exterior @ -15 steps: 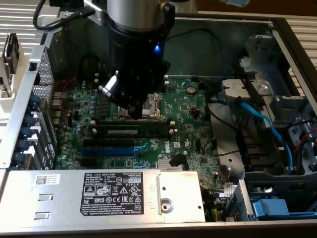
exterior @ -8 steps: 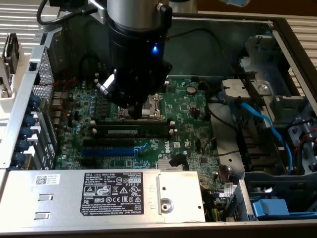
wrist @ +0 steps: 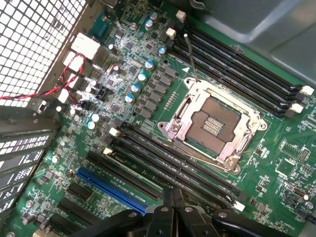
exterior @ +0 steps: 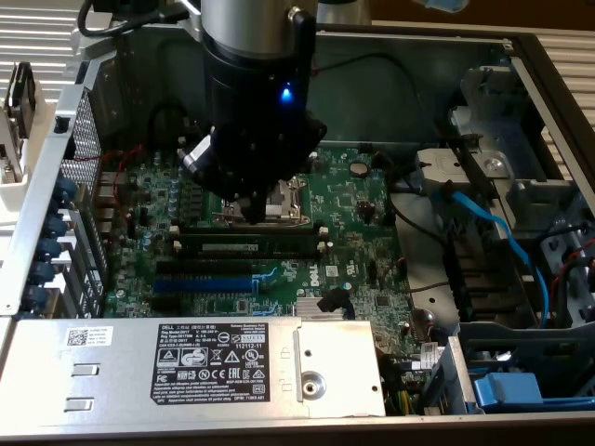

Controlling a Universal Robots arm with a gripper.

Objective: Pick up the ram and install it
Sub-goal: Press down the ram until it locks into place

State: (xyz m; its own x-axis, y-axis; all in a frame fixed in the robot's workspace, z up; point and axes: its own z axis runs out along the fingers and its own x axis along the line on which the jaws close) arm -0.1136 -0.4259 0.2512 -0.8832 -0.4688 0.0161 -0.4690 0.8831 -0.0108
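Note:
The ram (exterior: 249, 247), a long dark stick with a whitish label strip, lies along the black memory slots (exterior: 251, 236) just in front of the CPU socket (exterior: 279, 200); I cannot tell how deep it sits. My gripper (exterior: 253, 212) hangs over the socket's near edge, a little above and behind the ram, not touching it. In the wrist view the gripper (wrist: 173, 193) is shut with nothing between its fingers, its tips over the nearer bank of black slots (wrist: 173, 165) with white end clips. I cannot pick the ram out among those slots there.
A blue expansion slot (exterior: 204, 282) (wrist: 111, 187) runs beside the memory slots. The open CPU socket (wrist: 213, 123) has a thin lever sticking up. The power supply (exterior: 195, 367) borders the board in front, a perforated wall (exterior: 84, 149) at the exterior view's left, blue cables (exterior: 507, 246) at its right.

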